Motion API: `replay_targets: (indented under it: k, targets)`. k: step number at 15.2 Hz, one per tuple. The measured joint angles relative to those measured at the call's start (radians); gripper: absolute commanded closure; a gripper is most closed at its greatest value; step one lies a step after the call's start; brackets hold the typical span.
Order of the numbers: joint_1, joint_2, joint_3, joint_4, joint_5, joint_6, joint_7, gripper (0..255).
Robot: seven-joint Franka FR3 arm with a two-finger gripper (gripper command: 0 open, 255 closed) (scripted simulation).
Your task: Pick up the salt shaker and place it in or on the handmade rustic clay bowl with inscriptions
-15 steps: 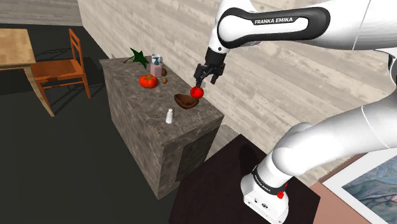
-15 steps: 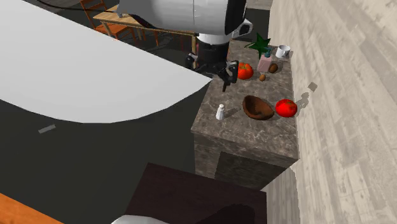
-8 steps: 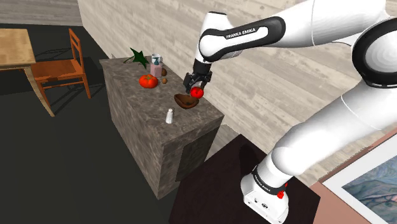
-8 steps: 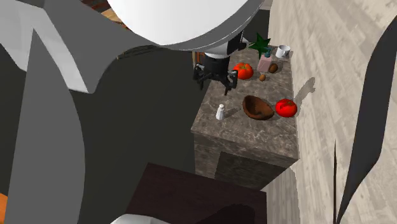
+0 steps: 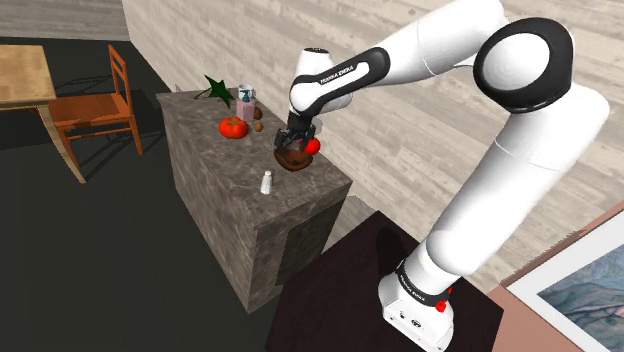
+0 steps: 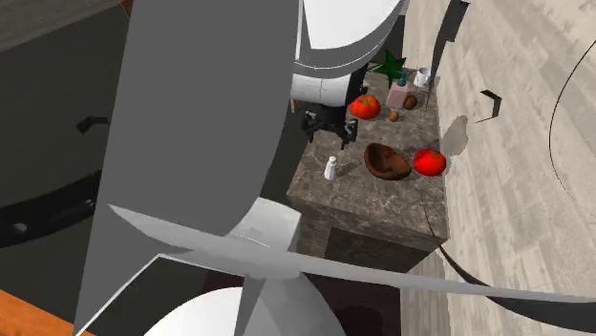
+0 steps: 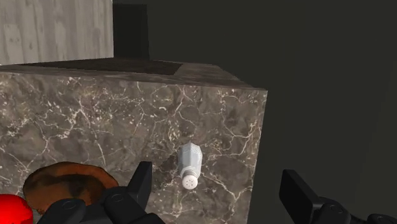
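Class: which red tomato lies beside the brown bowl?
The red tomato between the brown bowl and the wall; the other tomato sits by the green plant.

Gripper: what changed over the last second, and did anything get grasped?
The gripper swung toward the shoulder view's left and lower, nearing the salt shaker; it is open, nothing grasped. The salt shaker, brown bowl and the tomato beside it stayed put.

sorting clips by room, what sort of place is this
Likely a home kitchen or dining area: a dark marbled stone counter carrying a white salt shaker, tomato and brown bowl, with a wooden chair and table beyond, beside a pale plank wall.
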State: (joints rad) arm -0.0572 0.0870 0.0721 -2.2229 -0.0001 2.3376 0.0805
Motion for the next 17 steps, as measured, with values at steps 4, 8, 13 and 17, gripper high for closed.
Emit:
replay_targets:
  k: [4, 8, 13, 17]
  targets:
    - [0.004, 0.159, -0.004, 0.096, -0.021, 0.057, 0.017, 0]
    - [0.0, 0.319, -0.016, 0.218, -0.036, 0.089, 0.012, 0]
    - [0.005, 0.52, -0.028, 0.394, -0.049, 0.107, 0.016, 0]
    - [0.008, 0.643, -0.034, 0.515, -0.054, 0.105, 0.017, 0]
